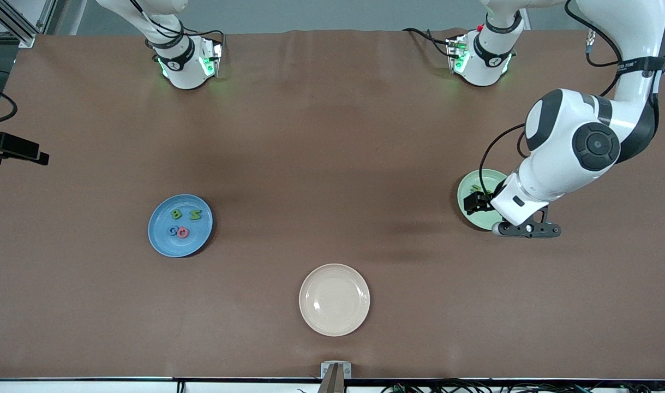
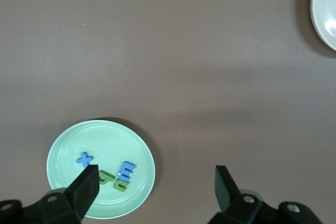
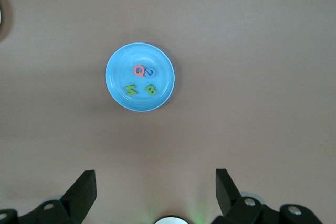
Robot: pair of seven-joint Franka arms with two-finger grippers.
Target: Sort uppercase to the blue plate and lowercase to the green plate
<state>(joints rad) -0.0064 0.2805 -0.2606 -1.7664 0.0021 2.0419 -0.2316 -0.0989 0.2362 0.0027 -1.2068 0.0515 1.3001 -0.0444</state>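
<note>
The blue plate (image 1: 163,240) lies toward the right arm's end of the table and holds the uppercase pieces: a green B (image 1: 176,214), a green N (image 1: 195,214), a blue G (image 1: 174,231) and a red-pink Q (image 1: 183,232). The right wrist view shows the same plate (image 3: 118,59) from high up. My right gripper (image 3: 156,174) is open and empty above bare table by its base. The green plate (image 2: 68,140) holds the lowercase pieces: a blue x (image 2: 85,159), a blue m (image 2: 126,169), a green looped letter (image 2: 106,177) and a green n (image 2: 121,185). My left gripper (image 2: 156,170) hangs open and empty over that plate's rim.
An empty cream plate (image 1: 334,299) sits nearest the front camera, midway along the table. The left arm's hand (image 1: 520,210) covers part of the green plate (image 1: 471,188) in the front view. Both arm bases (image 1: 186,65) stand along the farthest table edge. My right gripper (image 1: 16,148) juts in at the right arm's end.
</note>
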